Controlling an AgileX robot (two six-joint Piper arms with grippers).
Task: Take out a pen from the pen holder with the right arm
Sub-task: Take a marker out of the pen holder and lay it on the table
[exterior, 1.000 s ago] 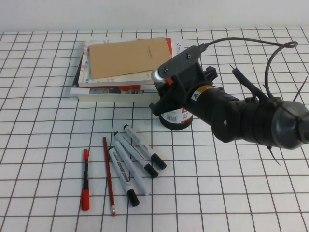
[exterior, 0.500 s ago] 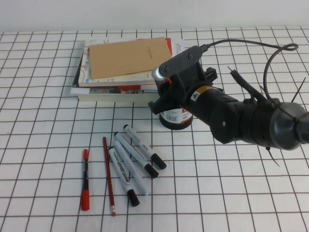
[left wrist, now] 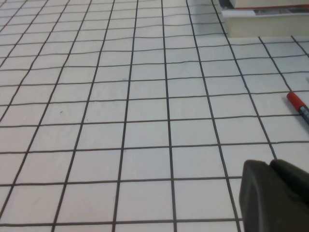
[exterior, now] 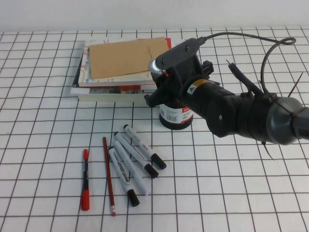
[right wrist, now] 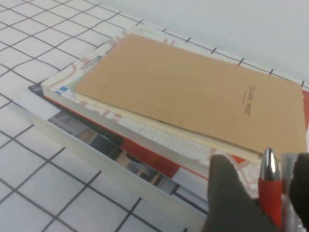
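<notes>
Right claw (right wrist: pixel 264 195) directly above pen holder (exterior: pixel 176 117) beside book stack (exterior: pixel 120 67), open around red pen (right wrist: pixel 270 186), upright. Left claw (left wrist: pixel 273 195) low over desk (left wrist: pixel 145 121); state: cannot tell.

The red pen (right wrist: pixel 269 193) with a silver top stands upright at the lower right of the frame, between the open fingers of my right gripper (right wrist: pixel 264 166), and the black pen holder (exterior: pixel 175 116) with a white and red label stands upright at the centre.

Right pincer (right wrist: pixel 263 169) around pen (right wrist: pixel 270 192), left pincer (left wrist: pixel 274 195) low
</notes>
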